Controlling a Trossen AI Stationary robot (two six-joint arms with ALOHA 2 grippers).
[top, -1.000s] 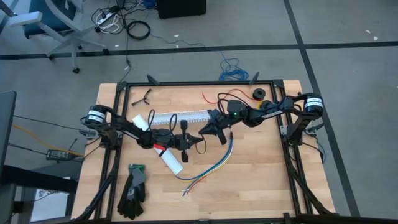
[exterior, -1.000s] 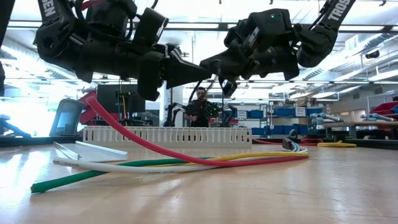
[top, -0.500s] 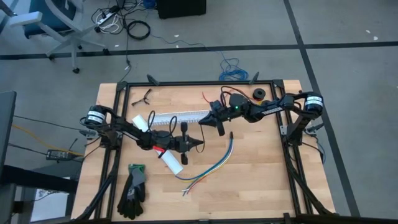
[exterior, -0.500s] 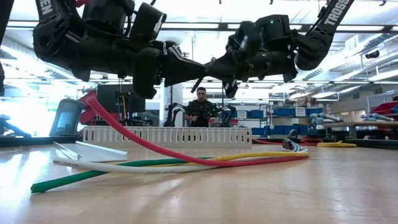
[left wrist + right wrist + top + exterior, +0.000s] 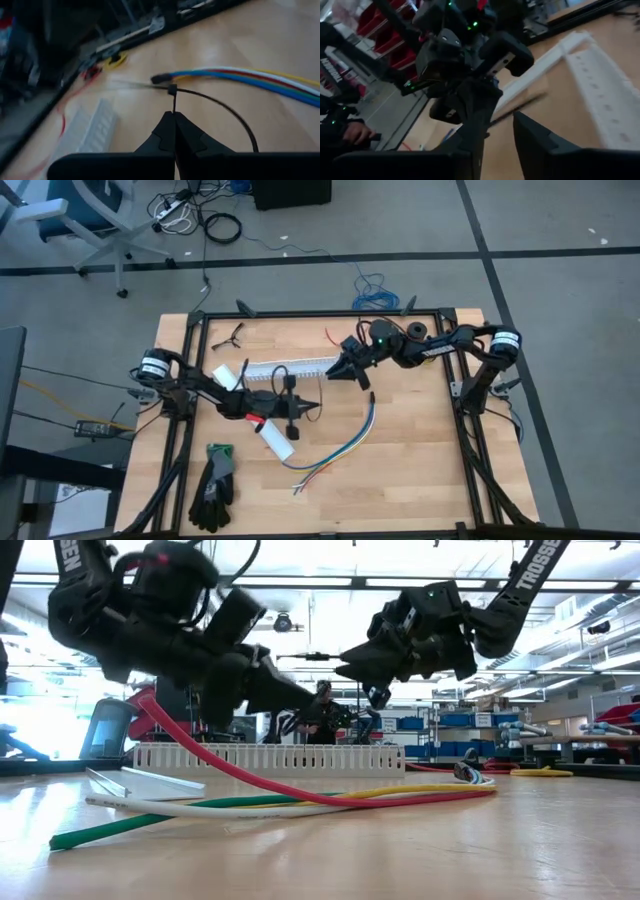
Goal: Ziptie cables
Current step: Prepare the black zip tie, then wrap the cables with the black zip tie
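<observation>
The cables lie flat on the wooden table as a loose yellow, green, blue and white bundle, also seen in the low view. Their dark-sleeved end points to the far side. My left gripper hovers left of that end, shut on a black ziptie that is bent into a loop. My right gripper stands open just beyond it, toward the far edge. The ziptie's blurred tail stands just left of the right gripper's fingertips. My left gripper pinches the ziptie's strap just below its head, between the two fingertips. The fingers lie nearly level, coming from the table's left. The loop stands clear of the table, above the cables. My right gripper: I cannot tell whether it touches the tail.
A white slotted channel lies behind the grippers. A white tube and black gloves are at the near left. A thin red wire and a black roll sit at the far right. A person shows in the room beyond.
My right gripper has drawn away from my left gripper, toward the table's far edge. My left gripper has sunk a little and tipped its fingers downward, still shut on the ziptie. The cables have stayed where they were.
</observation>
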